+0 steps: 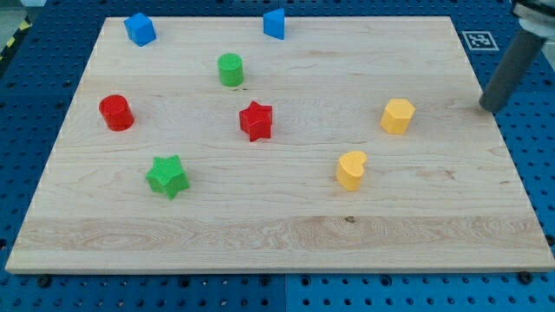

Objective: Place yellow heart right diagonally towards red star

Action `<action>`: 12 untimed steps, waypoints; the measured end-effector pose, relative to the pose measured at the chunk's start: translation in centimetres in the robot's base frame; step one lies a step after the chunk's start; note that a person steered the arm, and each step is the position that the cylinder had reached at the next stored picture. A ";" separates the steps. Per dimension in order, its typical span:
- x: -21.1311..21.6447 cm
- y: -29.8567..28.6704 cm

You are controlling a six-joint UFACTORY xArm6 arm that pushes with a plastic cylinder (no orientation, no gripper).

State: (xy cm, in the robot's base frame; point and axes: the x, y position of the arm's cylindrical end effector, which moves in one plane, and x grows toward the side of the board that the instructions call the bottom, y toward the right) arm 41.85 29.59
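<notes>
The yellow heart (351, 170) lies right of the board's middle, toward the view's bottom. The red star (256, 120) sits near the board's centre, up and to the left of the heart. My tip (486, 107) rests near the board's right edge, far to the upper right of the heart and to the right of the yellow hexagon (397, 116). It touches no block.
A green cylinder (230, 69) stands above the red star. A red cylinder (115, 113) and a green star (166, 176) are at the left. A blue cube (139, 29) and a blue block (274, 23) lie along the top edge. The wooden board (277, 234) rests on a blue perforated table.
</notes>
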 end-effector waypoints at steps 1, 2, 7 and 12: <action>2.4 -0.6; 3.2 -4.0; 7.5 -17.2; 10.1 -22.9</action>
State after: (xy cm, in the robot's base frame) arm 51.99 6.70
